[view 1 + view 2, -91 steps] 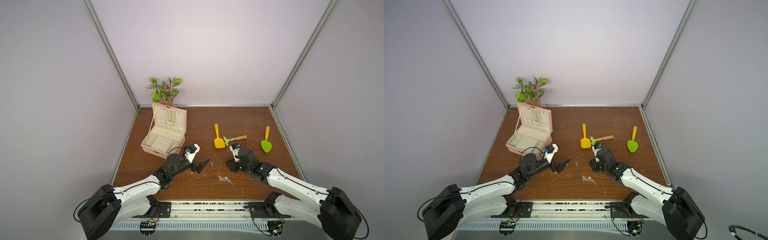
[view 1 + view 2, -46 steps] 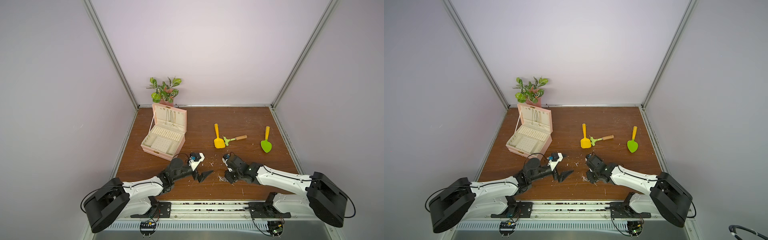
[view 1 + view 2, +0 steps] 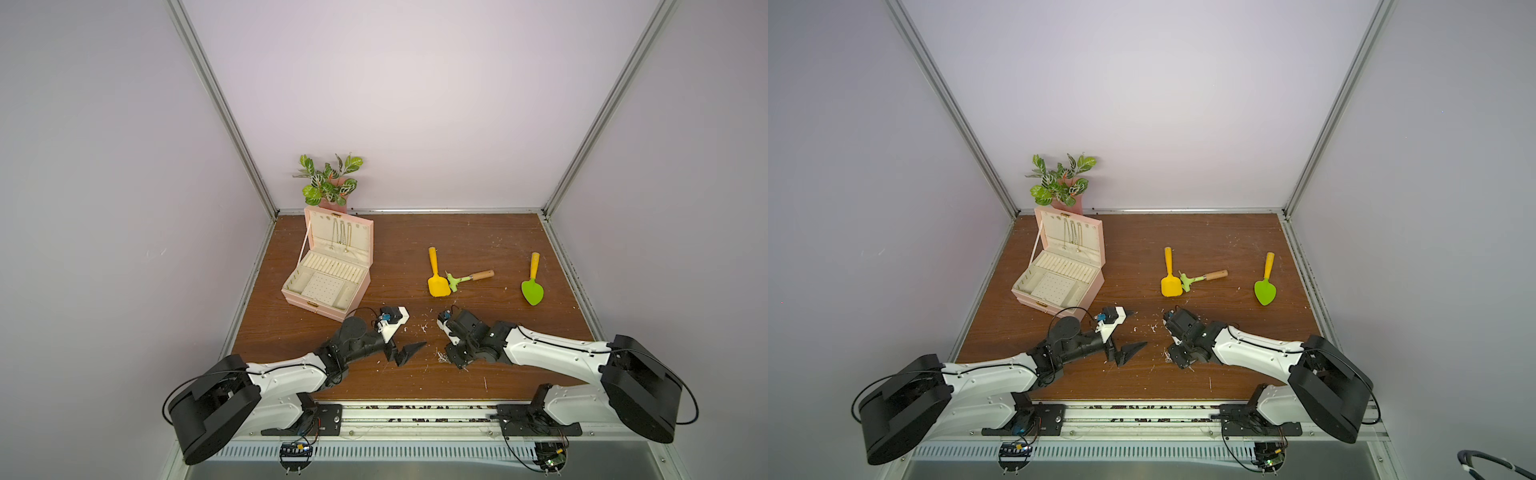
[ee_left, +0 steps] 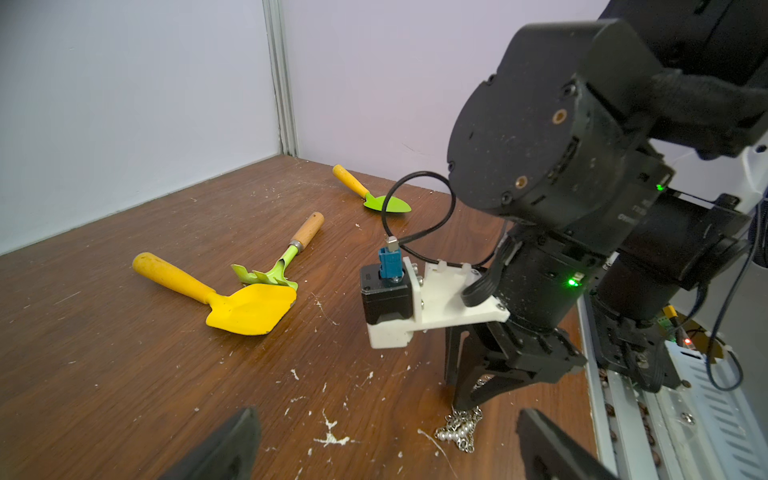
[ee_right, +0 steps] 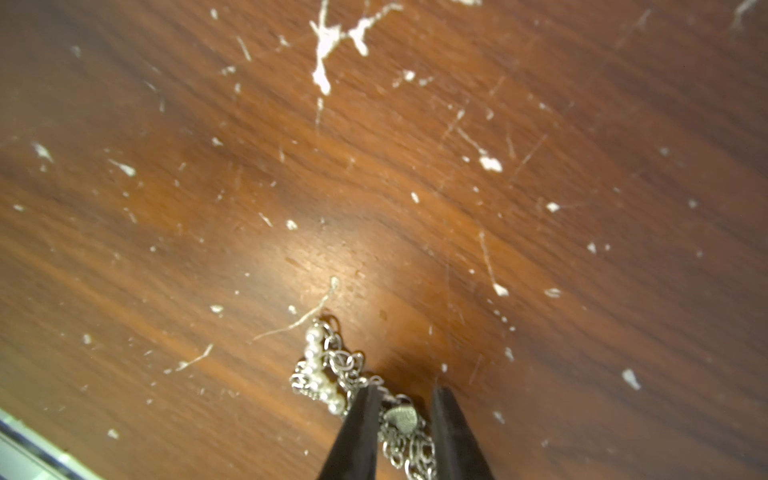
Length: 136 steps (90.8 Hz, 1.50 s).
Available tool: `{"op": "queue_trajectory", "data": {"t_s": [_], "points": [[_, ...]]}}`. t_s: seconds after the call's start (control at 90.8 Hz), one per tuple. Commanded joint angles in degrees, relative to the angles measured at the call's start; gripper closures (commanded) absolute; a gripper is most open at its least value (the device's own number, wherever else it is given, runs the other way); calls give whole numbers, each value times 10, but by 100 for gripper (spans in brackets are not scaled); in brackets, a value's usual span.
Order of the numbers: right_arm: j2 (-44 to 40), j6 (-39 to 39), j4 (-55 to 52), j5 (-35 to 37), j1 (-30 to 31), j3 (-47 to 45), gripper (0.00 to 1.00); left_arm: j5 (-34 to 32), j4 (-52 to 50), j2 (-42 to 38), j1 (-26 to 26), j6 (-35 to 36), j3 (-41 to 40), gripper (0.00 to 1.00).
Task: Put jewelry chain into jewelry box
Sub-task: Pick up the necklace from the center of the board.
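Where both top views look down, the table (image 3: 415, 237) is dark brown wood-grain, scuffed and dotted w/ white flecks, thickest toward the front. Pale lilac walls (image 3: 415, 104) close three sides, w/ aluminium posts (image 3: 224, 112) in the back corners. A metal rail (image 3: 415, 415) runs along the front edge. The jewelry box (image 3: 316, 305) sits back-left, lid upright, thin gold chains (image 3: 341, 232) hanging inside the lid. A potted plant (image 3: 330, 183) stands behind it in the corner. Mid-table lie a yellow scoop (image 3: 436, 278) and a small rake (image 3: 465, 277) just beside it, w/ a green trowel (image 3: 532, 286) well apart to the right. The left gripper (image 3: 409, 334) is held up near front centre, jaws spread wide, holding nothing. The right gripper (image 3: 457, 362) points down at the table beside it and hides part of the jewelry chain in these views.

Left wrist view: the jewelry chain (image 4: 459, 426) lies in a small heap on the wood near the rail, w/ the right gripper (image 4: 467, 401) planted on one end of it.

Right wrist view: close-up of glossy grain w/ a glare patch, white crumbs and hairline scratches. Two black fingertips (image 5: 357, 428) stand narrowly apart w/ part of the chain, incl. a small heart charm (image 5: 401, 415), btwn them. The rest spills out on the table. Can't tell if they pinch it.
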Motion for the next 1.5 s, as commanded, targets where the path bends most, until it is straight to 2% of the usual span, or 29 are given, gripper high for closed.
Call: {"op": "queue_trajectory", "data": {"t_s": [0.0,0.407,0.605,1.156,1.486], "points": [[13,-11,-20,13,10,10,76,8,13,5,-6,3,-4,2],[-2,5,-44,35,26,22,100,10,13,3,-7,-9,-2,2],[-24,19,-57,30,27,25,100,9,13,0,-6,-12,-1,2],[-54,128,-103,88,77,51,100,10,16,2,-7,-19,-5,2],[-96,96,-144,153,80,125,100,26,37,-6,-7,-36,0,2]]}}
